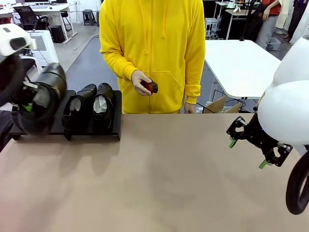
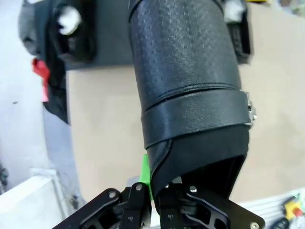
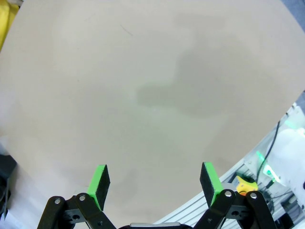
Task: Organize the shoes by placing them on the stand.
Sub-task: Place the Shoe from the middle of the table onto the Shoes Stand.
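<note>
My left gripper (image 2: 151, 202) is clamped on the rim of a shoe (image 2: 188, 90), which hides most of my fingers apart from a strip of green pad and hangs above the stand's (image 1: 57, 126) left end, its toe cut off at the top of my wrist picture. My right gripper (image 1: 247, 153) is spread wide with nothing in it, over bare table (image 3: 152, 95) near the right edge, with open room all the way across to the stand. Two shoes (image 1: 91, 107) sit side by side on the stand's right half, and the person's hand (image 1: 141, 82) behind holds a small reddish object I can't make out.
</note>
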### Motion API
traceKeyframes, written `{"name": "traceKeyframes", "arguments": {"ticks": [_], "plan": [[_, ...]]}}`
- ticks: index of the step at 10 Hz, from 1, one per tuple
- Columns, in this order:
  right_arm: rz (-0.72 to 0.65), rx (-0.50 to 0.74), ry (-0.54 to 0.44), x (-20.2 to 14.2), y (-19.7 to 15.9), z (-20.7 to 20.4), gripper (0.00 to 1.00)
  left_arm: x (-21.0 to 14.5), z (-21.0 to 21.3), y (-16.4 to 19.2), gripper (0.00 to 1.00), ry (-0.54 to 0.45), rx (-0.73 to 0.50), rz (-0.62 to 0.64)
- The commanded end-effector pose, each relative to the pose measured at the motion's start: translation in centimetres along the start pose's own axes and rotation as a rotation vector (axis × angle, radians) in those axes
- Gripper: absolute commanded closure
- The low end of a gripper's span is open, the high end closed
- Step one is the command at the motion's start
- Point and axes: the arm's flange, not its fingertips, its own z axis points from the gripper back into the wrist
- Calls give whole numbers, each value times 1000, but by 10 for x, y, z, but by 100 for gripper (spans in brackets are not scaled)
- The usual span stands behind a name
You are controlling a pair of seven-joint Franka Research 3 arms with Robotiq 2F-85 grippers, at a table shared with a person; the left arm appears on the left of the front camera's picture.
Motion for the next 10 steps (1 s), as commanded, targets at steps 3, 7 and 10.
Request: {"name": "traceKeyframes", "arguments": {"ticks": [3,7,10], "plan": [[20,8,-7,2,1,1,0,68,-30,48,100,-48,134,68],[20,8,-7,2,1,1,0,109,-97,48,100,-73,107,56],[20,8,-7,2,1,1,0,124,-124,46,100,-90,131,89]]}}
